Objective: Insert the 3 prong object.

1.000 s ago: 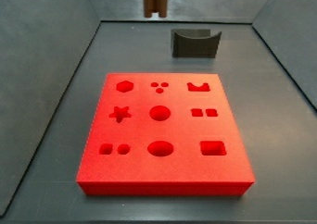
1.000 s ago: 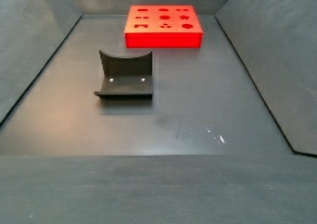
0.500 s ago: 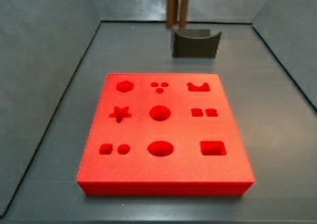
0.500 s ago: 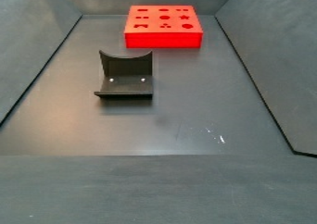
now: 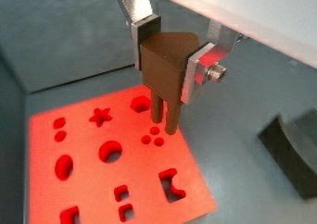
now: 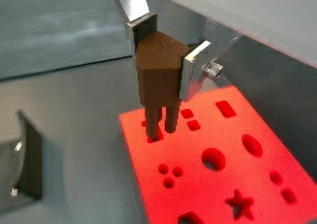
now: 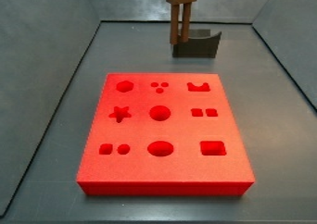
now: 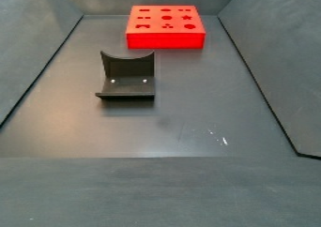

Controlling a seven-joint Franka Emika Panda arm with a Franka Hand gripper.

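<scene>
My gripper [image 5: 175, 50] is shut on the 3 prong object [image 5: 165, 68], a dark brown peg held upright with its thin prongs [image 5: 165, 115] pointing down. Both wrist views show it between the silver fingers [image 6: 197, 65]. It hangs above the red board [image 5: 106, 177], with the prong tips near the board's three small round holes [image 5: 151, 137]. In a side view the peg [image 7: 183, 13] hangs from the top edge, beyond the far end of the red board [image 7: 161, 168]. The three-hole slot [image 7: 158, 85] is in the board's far row. The gripper is out of view in the other side view.
The dark fixture [image 7: 196, 44] stands behind the board, just right of the peg's prongs, and also shows in a side view [image 8: 127, 76] and in both wrist views [image 5: 292, 150]. Grey bin walls [image 7: 62, 98] slope up on both sides. The red board [image 8: 166, 26] has several other shaped holes.
The peg has moved right and lower in the side view, from the top middle to just left of the fixture. The board and the fixture have not moved.
</scene>
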